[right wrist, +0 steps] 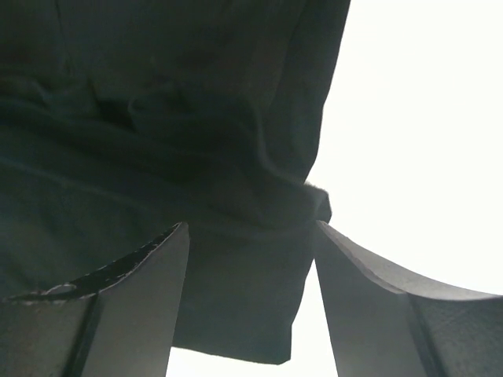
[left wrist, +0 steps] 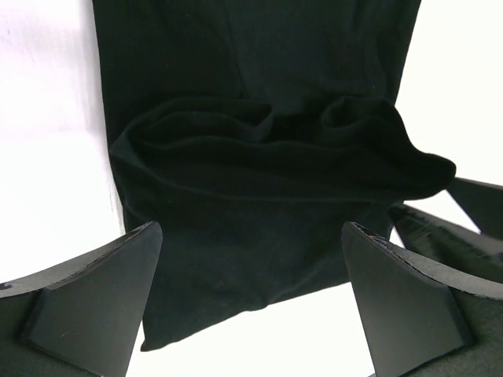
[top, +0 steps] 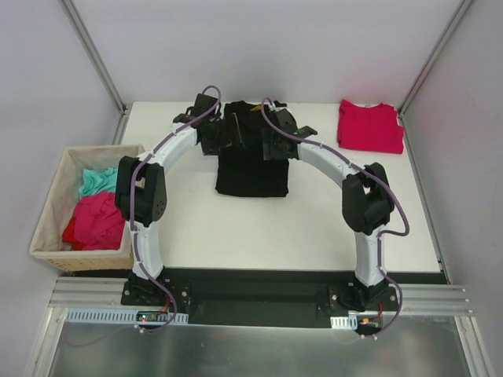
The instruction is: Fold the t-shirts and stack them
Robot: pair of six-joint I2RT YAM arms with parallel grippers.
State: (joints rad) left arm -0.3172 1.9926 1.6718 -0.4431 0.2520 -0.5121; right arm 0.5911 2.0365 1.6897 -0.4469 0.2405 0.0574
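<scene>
Left gripper gapes wide, empty, astride a bunched fold of the black shirt. Right gripper, partly open, straddles its edge, holding nothing. Both sit around the middle of its length, likely to fold it nearward. The red shirt lies folded at the far right.

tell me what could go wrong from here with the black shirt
1. The left gripper hangs open over a bunched ridge in the black shirt; closing there could pinch several layers and pull the fold crooked.
2. The right gripper stands open at the shirt's outer edge only, so it might catch one layer or slip off, leaving the two sides uneven.
</scene>
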